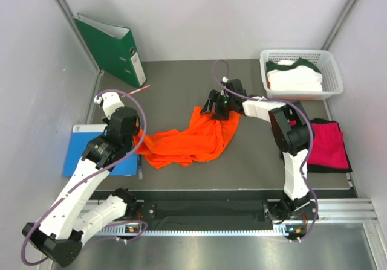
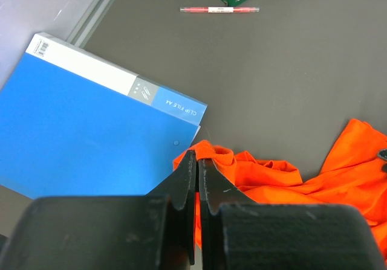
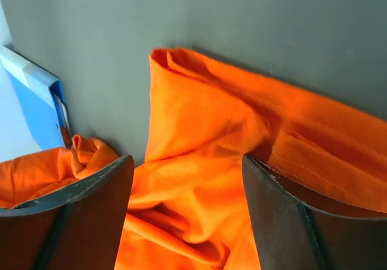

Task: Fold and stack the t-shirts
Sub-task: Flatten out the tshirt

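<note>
While the orange t-shirt lies rumpled across the middle of the bench, both arms are on it, one at each end. Look at the left claw: fingers pressed together, with a bunched corner of orange cloth pinched right at the tips, at the shirt's left end. Over at the shirt's far right corner, the right claw is spread apart, one finger on either side of a ridge of folds, and nothing is clamped. From above, the shirt runs as a crumpled band from the left claw up towards the right claw, widest in the middle, creased all along.

Moving outward now: the shirt's left end lies just beside the blue folder, which sits flat at the left edge of the bench, partly under the left arm. Beyond that, a red pen lies near the foot of the green ring binder, which stands in the far left corner.

On the right side, the magenta t-shirt rests folded on top of the black t-shirt, well apart from the orange one. Behind that pile, the white basket holds the white t-shirt, dark green trim showing along its far edge.
</note>
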Robot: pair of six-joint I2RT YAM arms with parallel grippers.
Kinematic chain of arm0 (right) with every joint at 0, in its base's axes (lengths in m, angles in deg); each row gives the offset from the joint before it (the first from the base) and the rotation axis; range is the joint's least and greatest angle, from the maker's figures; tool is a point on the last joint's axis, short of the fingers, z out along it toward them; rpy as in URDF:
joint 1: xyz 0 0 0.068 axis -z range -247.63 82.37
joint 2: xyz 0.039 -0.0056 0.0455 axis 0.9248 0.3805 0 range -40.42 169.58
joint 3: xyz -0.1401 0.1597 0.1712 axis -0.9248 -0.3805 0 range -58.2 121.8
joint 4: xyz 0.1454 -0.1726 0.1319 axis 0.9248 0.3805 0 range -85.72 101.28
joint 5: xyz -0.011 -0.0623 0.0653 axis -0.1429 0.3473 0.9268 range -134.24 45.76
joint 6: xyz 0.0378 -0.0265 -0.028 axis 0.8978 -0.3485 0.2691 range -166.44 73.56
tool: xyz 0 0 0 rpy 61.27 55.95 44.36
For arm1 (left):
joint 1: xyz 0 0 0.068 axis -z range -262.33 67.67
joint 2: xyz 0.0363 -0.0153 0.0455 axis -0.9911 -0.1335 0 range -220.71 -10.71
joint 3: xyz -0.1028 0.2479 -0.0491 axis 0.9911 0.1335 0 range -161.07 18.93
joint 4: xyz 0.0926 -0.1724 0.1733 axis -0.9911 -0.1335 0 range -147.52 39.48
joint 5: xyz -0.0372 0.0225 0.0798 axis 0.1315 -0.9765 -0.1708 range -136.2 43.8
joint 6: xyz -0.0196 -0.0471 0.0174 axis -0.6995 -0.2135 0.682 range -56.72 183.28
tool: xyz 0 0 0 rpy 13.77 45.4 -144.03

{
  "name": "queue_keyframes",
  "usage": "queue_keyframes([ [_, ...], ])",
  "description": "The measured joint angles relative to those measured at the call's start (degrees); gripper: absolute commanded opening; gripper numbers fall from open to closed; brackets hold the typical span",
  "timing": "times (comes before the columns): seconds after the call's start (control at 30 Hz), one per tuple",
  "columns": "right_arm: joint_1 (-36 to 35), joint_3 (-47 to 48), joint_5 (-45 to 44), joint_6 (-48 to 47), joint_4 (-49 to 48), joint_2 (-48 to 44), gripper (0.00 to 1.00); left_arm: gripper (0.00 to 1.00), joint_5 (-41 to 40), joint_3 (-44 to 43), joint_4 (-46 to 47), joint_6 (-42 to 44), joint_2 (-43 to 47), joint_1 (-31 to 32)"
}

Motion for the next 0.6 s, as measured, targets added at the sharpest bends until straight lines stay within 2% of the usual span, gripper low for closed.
queue_keyframes([
  [0.23, 0.09, -4.07, -2.05, -0.63, 1.57, -3.67, 0.73, 0.00, 0.20, 0.92, 0.11, -0.24, -0.02, 0.00],
  [0.43, 0.07, -3.96, -1.99, -0.59, 0.87, -3.32, 0.71, 0.00, 0.66, 1.49, 0.39, -0.83, -0.09, 0.00],
  [0.6, 0.04, -2.25, -0.96, -0.15, -0.90, -1.29, 0.65, 0.00, 0.66, 1.51, 0.44, -0.96, -0.13, 0.00],
])
